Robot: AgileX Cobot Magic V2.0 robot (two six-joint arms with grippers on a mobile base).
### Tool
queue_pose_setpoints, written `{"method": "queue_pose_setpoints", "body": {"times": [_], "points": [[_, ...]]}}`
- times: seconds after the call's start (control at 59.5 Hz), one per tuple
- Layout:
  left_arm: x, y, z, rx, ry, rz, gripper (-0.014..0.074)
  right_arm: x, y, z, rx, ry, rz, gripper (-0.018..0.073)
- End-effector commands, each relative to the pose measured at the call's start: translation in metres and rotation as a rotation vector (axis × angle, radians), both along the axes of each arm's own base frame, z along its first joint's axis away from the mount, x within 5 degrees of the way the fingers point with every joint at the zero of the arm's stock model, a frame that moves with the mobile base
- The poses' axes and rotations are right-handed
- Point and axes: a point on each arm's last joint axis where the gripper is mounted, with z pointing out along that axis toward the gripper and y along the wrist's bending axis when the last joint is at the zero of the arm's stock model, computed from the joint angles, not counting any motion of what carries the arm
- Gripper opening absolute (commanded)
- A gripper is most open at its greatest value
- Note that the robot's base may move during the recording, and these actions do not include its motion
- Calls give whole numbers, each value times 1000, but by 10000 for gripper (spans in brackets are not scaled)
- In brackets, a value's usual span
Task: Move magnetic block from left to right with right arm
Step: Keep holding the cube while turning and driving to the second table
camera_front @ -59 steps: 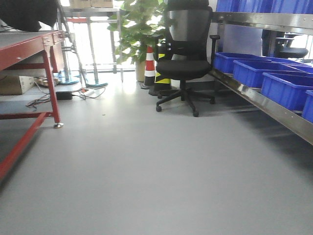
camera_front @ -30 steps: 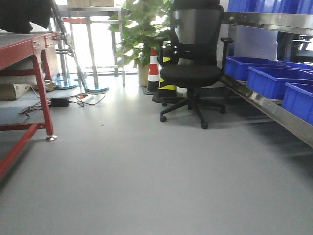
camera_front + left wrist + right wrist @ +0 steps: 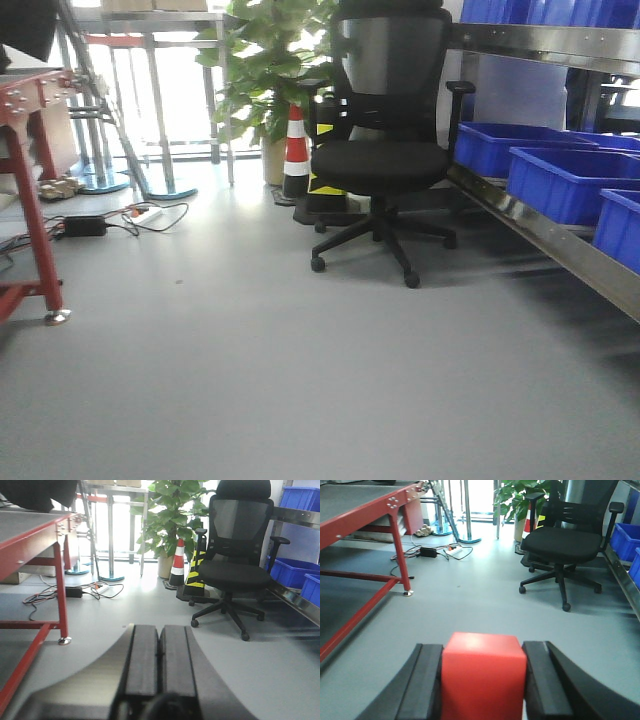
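Note:
The magnetic block (image 3: pixel 484 675), a plain red cube, fills the gap between the two black fingers of my right gripper (image 3: pixel 484 652), which is shut on it, held out above the grey floor. In the left wrist view my left gripper (image 3: pixel 159 629) is shut, its two dark pads pressed together with nothing between them. Neither gripper nor the block shows in the front-facing view.
A black office chair (image 3: pixel 385 150) stands ahead, a traffic cone (image 3: pixel 295 150) and a potted plant (image 3: pixel 265 70) behind it. Blue bins (image 3: pixel 565 180) line a steel shelf on the right. A red-framed table (image 3: pixel 30 190) stands on the left, with cables (image 3: pixel 120 220) on the floor.
The front-facing view has shifted: the red table has slid towards the left edge and the chair looms larger and nearer. The base has moved forward and turned right.

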Motion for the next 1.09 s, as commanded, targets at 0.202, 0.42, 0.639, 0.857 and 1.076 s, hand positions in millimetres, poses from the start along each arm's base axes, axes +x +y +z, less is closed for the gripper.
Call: {"method": "queue_pose_setpoints", "body": {"times": [0.202,0.42,0.639,0.857,1.076], "points": [[-1,0,6,-8,-92,-7,-116,2,1,15,19,-89,-1,183],[-1,0,6,-8,-92,-7,-116,2,1,15,19,-89,-1,183],[-1,0,6,-8,-92,1,-116,2,1,15,19,-90,-1,183],[-1,0,6,-8,-92,1,-116,2,1,15,19,-91,-1,183],[-1,0,6,-8,-92,1,-116,2,1,15,19,-90,-1,183]]}}
